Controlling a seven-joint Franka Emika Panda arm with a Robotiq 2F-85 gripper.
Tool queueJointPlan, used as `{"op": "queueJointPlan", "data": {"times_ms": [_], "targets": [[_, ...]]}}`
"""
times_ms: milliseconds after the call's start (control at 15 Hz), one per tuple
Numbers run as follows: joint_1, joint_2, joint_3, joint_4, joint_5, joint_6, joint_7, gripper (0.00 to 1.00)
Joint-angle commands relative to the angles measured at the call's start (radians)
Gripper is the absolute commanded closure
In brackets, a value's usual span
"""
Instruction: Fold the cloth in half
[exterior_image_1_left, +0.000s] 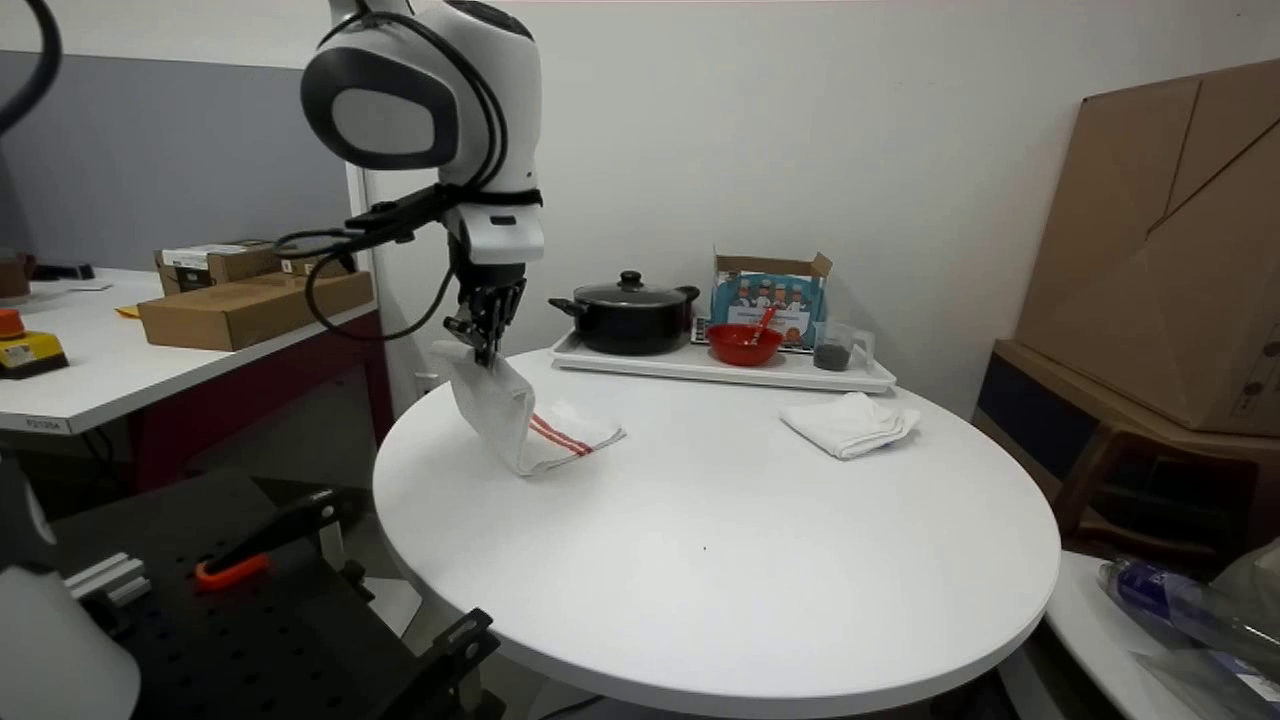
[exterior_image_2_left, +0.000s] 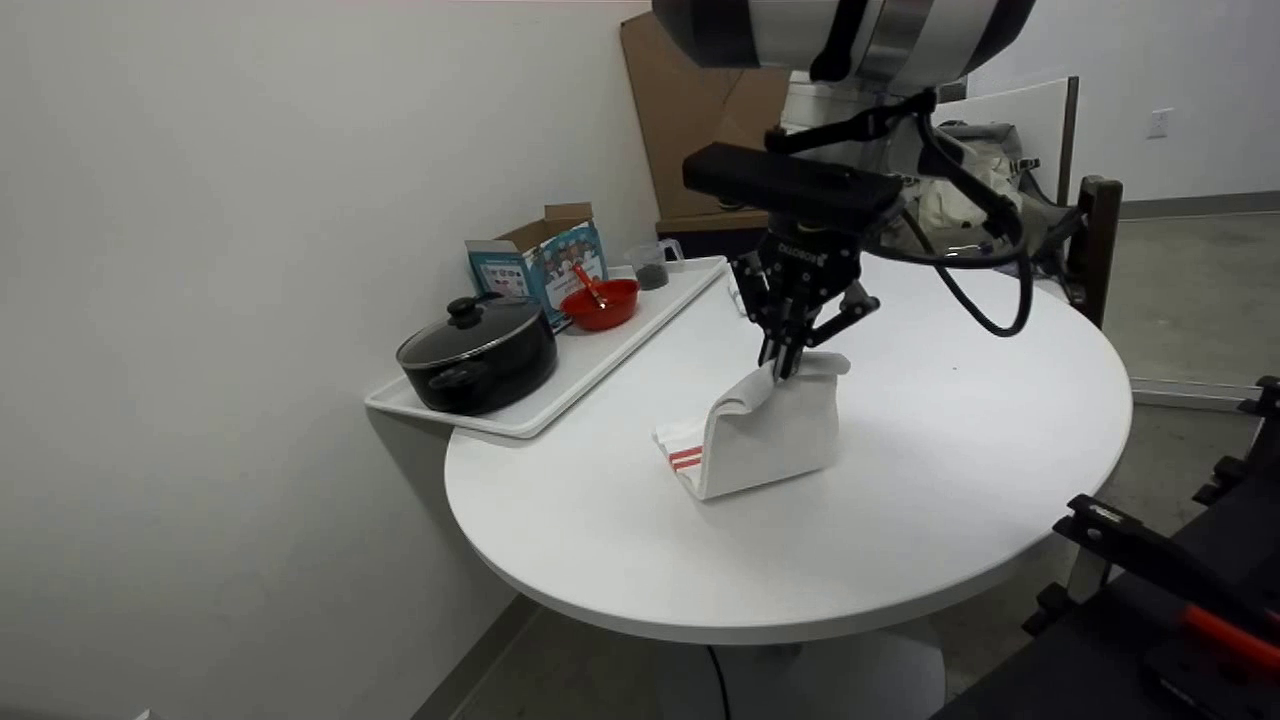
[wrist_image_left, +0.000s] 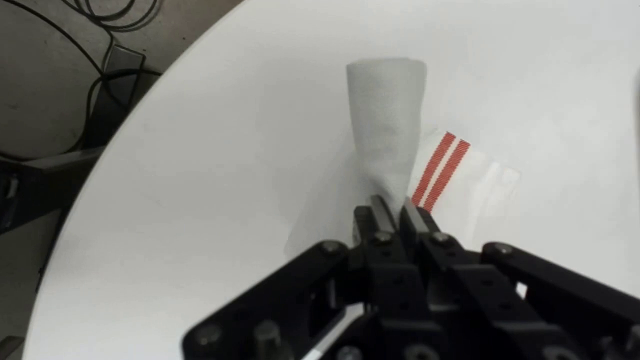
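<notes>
Round table (exterior_image_2_left: 930, 460), gripper (exterior_image_2_left: 779, 366) downward, pinching striped cloth (exterior_image_2_left: 772, 430)

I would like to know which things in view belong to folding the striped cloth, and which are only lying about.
For the fold:
red-striped white cloth, partly lifted
tool, gripping it

Only lying about, it seems:
second white cloth
black pot
red bowl
clear cup
open box
white tray
</notes>
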Motion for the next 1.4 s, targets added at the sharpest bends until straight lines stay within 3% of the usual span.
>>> {"op": "queueJointPlan", "data": {"times_ms": [0, 400, 1333], "targets": [[-0.004, 0.025, -0.038, 0.088, -0.159, -0.062, 0.093, 0.94], [-0.001, 0.099, -0.084, 0.226, -0.348, -0.136, 0.202, 0.94], [0.008, 0.335, -0.183, 0.444, -0.6, -0.247, 0.405, 0.94]]}}
